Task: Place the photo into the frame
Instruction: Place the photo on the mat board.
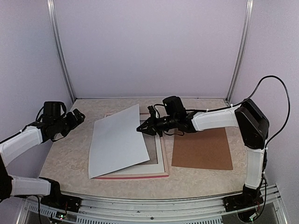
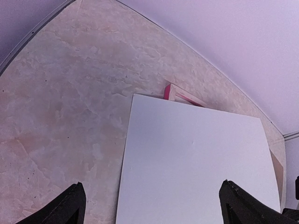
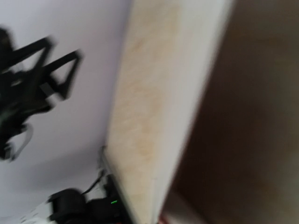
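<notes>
Gripping photo (image 1: 119, 140) right edge, closed right tool (image 1: 141, 128) holds it tilted, white-side-up, over frame (image 1: 140, 175); left tool (image 1: 77, 116) open, left of frame.

One photo (image 1: 117, 142) (white back up), one frame (image 1: 162, 161), one brown backing board (image 1: 203, 149), two pincers: left pincer (image 1: 77, 116), right pincer (image 1: 141, 128).

"What's lying at three o'clock on the table?"
"A brown cardboard backing board (image 1: 202, 149), flat on the marbled beige tabletop (image 1: 65, 163)."
"And behind?"
"Aluminium uprights at eleven (image 1: 62, 56) and one o'clock (image 1: 238, 56), pale lilac wall (image 1: 149, 46) between."
</notes>
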You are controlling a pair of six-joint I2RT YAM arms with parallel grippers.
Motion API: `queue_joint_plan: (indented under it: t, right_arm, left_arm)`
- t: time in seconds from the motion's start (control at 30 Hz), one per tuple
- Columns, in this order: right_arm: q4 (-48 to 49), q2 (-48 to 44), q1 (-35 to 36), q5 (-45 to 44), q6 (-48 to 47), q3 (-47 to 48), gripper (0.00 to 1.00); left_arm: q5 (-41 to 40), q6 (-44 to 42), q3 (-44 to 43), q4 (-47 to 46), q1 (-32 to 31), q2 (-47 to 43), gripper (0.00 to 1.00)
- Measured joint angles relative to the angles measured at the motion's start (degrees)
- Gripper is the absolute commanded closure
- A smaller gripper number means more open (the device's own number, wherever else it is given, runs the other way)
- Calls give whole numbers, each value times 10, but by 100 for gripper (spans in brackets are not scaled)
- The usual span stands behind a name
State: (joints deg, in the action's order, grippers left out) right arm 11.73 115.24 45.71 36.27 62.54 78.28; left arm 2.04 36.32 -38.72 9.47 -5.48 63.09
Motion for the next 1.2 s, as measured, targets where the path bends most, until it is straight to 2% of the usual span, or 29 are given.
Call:
queue_joint_plan:
  t: [0.3, 0.8, 1.2]
  right_arm:
    - [-15, -23, -21, -63, -11, -96, 100]
    - [-50, -49, -34, -110, -53, -115, 100]
    - [-62, -49, -35, -123, -63, -117, 100]
  left_arm:
    - [7, 0, 2, 0, 0, -3, 1]
    - [23, -2, 8, 0, 0, -2, 1]
    - [19, -7, 8, -1, -43, 19, 1]
